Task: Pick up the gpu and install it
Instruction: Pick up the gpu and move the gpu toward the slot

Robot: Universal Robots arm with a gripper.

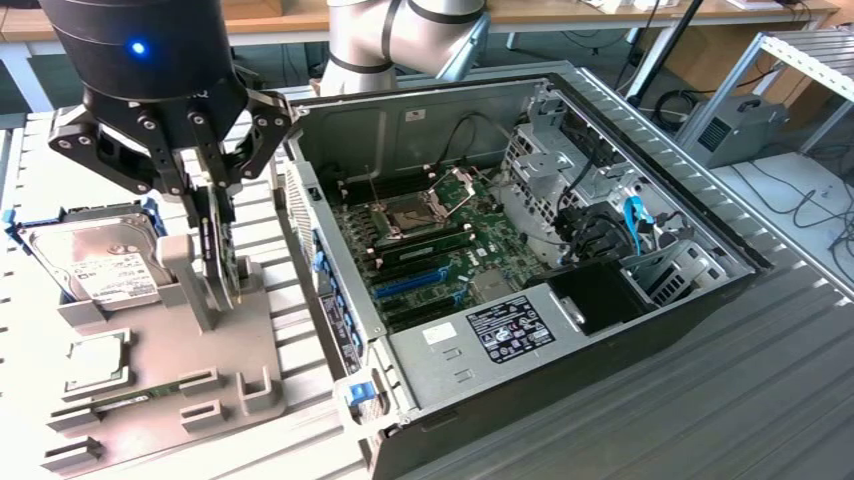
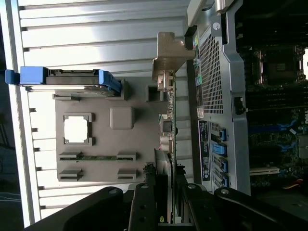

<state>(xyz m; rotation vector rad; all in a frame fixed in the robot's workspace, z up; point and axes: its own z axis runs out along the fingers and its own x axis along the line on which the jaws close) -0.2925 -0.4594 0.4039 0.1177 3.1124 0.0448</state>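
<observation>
Position: the gripper sits over the grey parts holder, its fingers drawn in narrow on the gpu, one against each face. I see no gap between pad and card from either camera, so I read it as clamped. The gpu stands upright on edge, next to the holder's tall post, just beside the open computer case.

Hard to make out: the card is edge-on to both cameras, so its cooler and fan face are hidden from me. From the wrist I get a thin green board line and the silver bracket at the end away from the fingers. Where the pads meet the card it is dark on dark. In the exterior view the gripper's body is cut off by the frame edge, as is the arm behind the case. The case's near corner also runs out of frame. Through the wrist camera the case interior is mostly shadow.

Also on the holder: a hard drive in a blue caddy, propped at a tilt. A processor chip lies flat in its pocket. A memory stick is partly hidden by the holder's ridges.

Surface: a ribbed, light metal tabletop.

Room: wooden-topped desks stand behind. On the exterior view's right are a grey box unit and loose cables on the floor.
</observation>
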